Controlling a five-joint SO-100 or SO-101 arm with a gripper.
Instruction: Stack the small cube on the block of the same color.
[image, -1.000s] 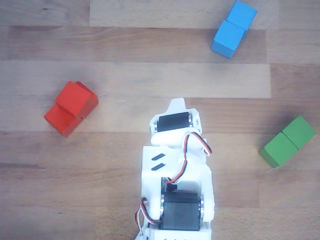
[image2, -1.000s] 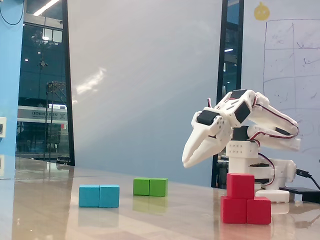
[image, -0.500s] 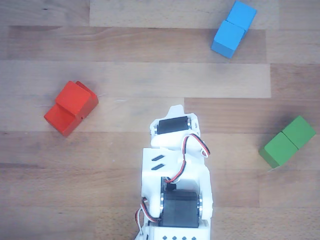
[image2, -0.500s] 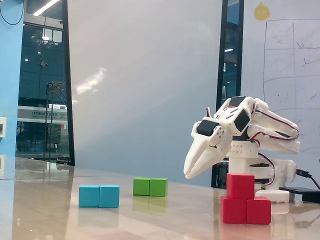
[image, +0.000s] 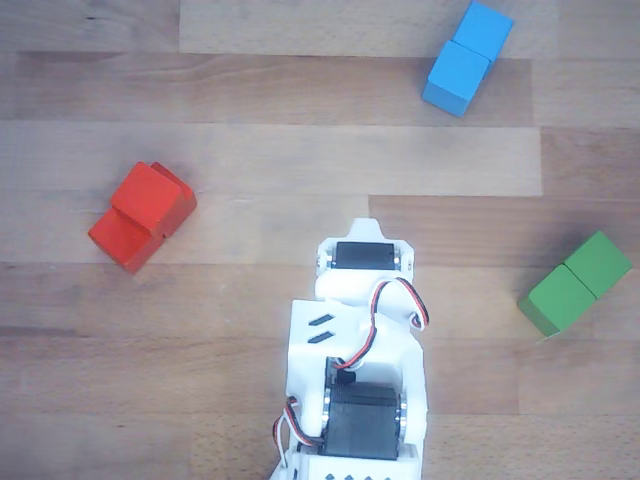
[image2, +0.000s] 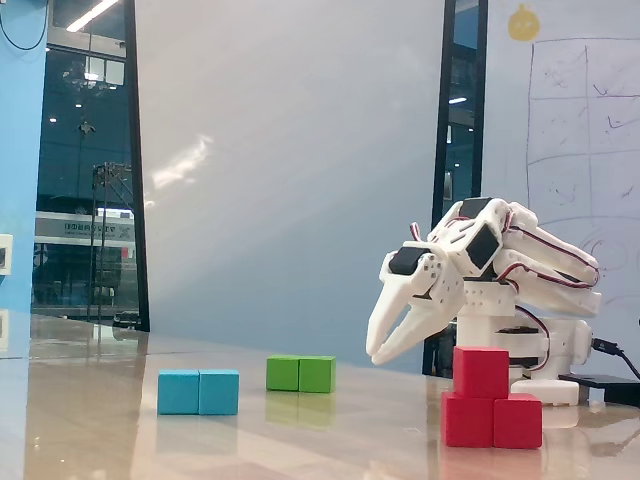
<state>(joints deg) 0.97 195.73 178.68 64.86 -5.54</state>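
Small cube (image2: 481, 371) sat on top of red block (image2: 492, 421), toward its left half in fixed view; other view showed same pair w/ cube (image: 152, 196) on block (image: 125, 237), upper right end. Gripper (image2: 374, 352) hung in air left of stack, not touching, jaws shut, empty — only fixed view showed this; in other view fingers hidden under arm body. Blue block (image: 466, 58) & green block (image: 576, 282) lay well apart on wood table (image: 250, 130).

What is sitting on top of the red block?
The small red cube rests mostly on one half of the red block; the other half's top is mostly bare. The contact face beneath it is hidden. The hand hangs apart, empty.
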